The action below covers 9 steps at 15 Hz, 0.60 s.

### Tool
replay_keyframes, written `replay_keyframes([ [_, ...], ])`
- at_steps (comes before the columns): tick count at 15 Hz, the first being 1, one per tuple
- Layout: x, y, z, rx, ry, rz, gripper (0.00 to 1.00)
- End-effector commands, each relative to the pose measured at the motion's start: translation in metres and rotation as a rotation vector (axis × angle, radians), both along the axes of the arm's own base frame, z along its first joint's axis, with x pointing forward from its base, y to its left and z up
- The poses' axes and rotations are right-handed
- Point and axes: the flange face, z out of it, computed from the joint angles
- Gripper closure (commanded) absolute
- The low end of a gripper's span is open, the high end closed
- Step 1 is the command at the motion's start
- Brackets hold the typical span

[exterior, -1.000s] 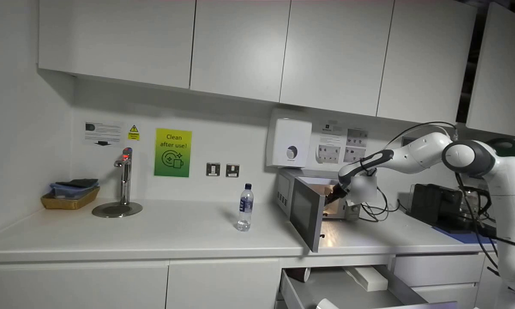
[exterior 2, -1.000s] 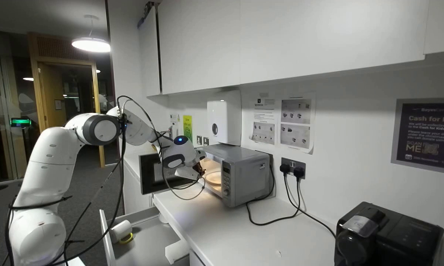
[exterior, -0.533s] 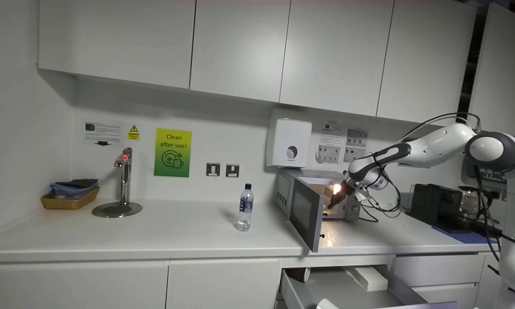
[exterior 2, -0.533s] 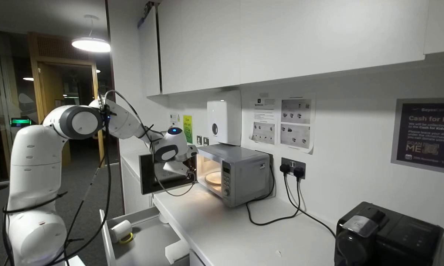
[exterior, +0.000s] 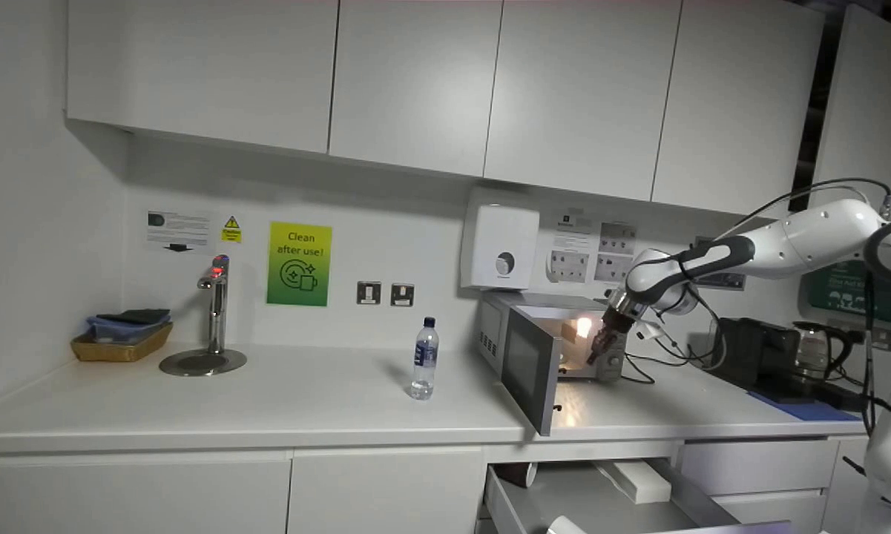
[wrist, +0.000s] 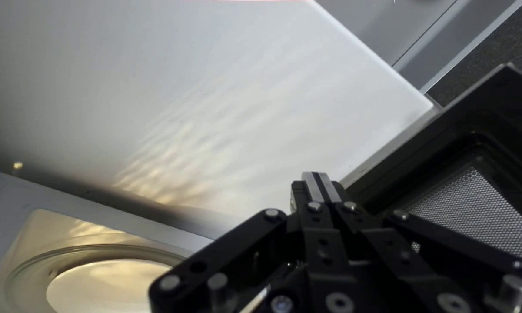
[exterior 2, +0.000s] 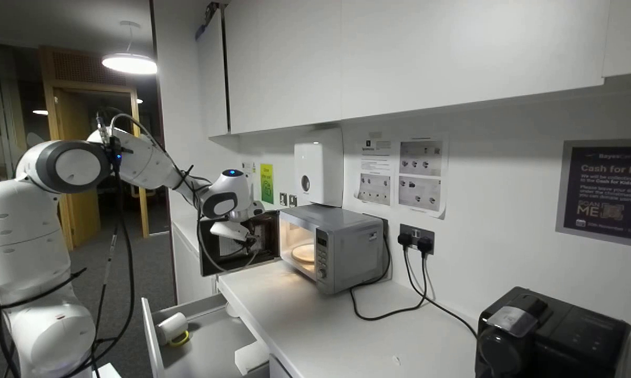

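The end effector (wrist: 318,186), pressed together, hangs near the microwave (exterior 2: 349,252). A sign (exterior: 299,263) reads "Clean after use!", a poster (exterior 2: 612,193) "Cash for Kids"; the bottle label (exterior: 425,354) seems illegible.

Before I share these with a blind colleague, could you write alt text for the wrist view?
A black gripper, shut and holding nothing, extends from the bottom edge against a white counter. At lower left, a lit microwave has a pale round plate inside; at right is its black door, standing open.
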Motion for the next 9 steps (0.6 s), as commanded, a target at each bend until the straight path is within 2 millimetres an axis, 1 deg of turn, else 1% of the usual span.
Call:
replay_keyframes([
  [1,-0.033,0.009,0.026,-0.05,-0.013,0.038,1.0],
  [6,-0.037,0.023,0.073,-0.142,-0.128,0.111,1.0],
  [9,-0.036,0.033,0.096,-0.18,-0.178,0.143,1.0],
])
